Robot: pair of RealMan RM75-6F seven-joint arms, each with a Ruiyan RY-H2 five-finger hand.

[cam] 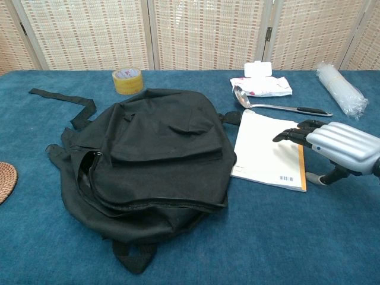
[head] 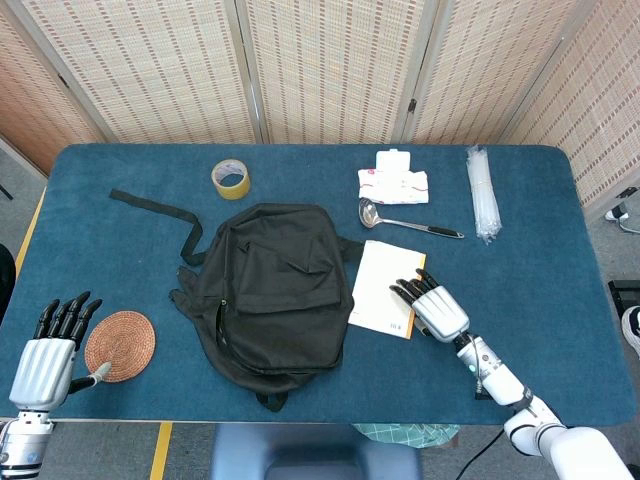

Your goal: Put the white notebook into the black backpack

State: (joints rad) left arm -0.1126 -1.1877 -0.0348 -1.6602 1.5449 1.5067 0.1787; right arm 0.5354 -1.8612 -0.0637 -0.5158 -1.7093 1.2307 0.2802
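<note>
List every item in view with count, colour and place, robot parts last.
backpack: 1, black, table centre
notebook: 1, white with orange edge, right of backpack
tape roll: 1, yellow, behind backpack
ladle: 1, silver with black handle, behind notebook
wipes pack: 1, white, far side
plastic sleeve: 1, clear, far right
coaster: 1, brown woven, near left
left hand: open, beside coaster
right hand: open, fingers over notebook's right edge

Odds and ends on the blue bench (head: 120,240)

Tape roll (head: 231,179), ladle (head: 405,221), wipes pack (head: 394,183), and plastic sleeve (head: 483,193) at the back; woven coaster (head: 120,346) front left.
</note>
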